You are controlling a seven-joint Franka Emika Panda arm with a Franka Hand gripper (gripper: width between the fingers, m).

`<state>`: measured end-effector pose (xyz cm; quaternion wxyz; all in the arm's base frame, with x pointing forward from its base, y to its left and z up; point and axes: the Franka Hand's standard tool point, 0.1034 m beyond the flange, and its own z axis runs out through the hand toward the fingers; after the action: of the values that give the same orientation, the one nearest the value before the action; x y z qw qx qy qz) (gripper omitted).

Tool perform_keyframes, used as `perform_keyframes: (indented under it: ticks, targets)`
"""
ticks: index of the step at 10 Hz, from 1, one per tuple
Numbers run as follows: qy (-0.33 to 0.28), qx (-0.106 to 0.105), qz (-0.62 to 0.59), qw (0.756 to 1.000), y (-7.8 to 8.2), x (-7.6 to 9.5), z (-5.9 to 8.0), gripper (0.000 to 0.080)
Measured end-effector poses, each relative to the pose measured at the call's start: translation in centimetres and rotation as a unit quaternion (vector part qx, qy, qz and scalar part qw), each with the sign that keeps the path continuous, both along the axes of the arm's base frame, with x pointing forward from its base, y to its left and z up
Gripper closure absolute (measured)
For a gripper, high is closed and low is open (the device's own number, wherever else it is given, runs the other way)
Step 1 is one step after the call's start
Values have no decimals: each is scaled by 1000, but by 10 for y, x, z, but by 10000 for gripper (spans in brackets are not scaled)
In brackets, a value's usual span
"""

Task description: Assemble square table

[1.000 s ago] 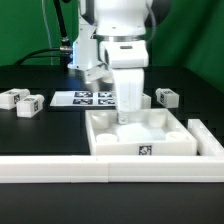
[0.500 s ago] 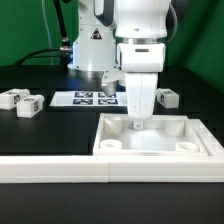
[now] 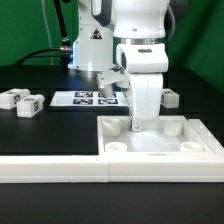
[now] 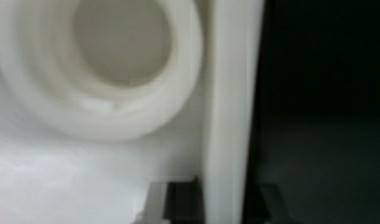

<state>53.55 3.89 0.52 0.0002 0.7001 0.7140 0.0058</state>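
Two legs (image 3: 20, 100) seen loose at exterior view's left. Claw (image 3: 137, 124) set on table top (image 3: 150, 158), fingers narrowed, apparently clamped on far rim. Top held against fence (image 3: 50, 168). Step judged: top positioning. Next: release needed, leg to be fetched.

Square table top (image 4: 80, 160) blurred — cropped (wrist view).

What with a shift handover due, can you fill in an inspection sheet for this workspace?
Surface: black table, long white fence along its front edge.
Job's things: table top behind the fence, sockets up; two legs at the exterior view's left, one leg past the top's far rim.
Clutter: nothing seen; marker board lies flat.
Grippers: tool down on the table top's far rim, apparently shut on it.
Cables: thin dark cable behind the arm's base.
Surroundings: green backdrop.
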Motion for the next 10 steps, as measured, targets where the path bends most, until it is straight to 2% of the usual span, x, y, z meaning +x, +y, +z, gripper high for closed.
perform_keyframes:
  ticks: [2,3,4,5,6,7,10]
  targets:
    - [0,0,-7,1000,0,0,-1,740]
    - [0,0,-7,1000,0,0,-1,526]
    - [0,0,-7,1000,0,0,-1,526]
    - [0,0,-7,1000,0,0,-1,337]
    - [0,0,-7,1000,0,0,-1,215]
    - [0,0,-7,1000,0,0,-1,170]
    - [0,0,-7,1000,0,0,-1,151]
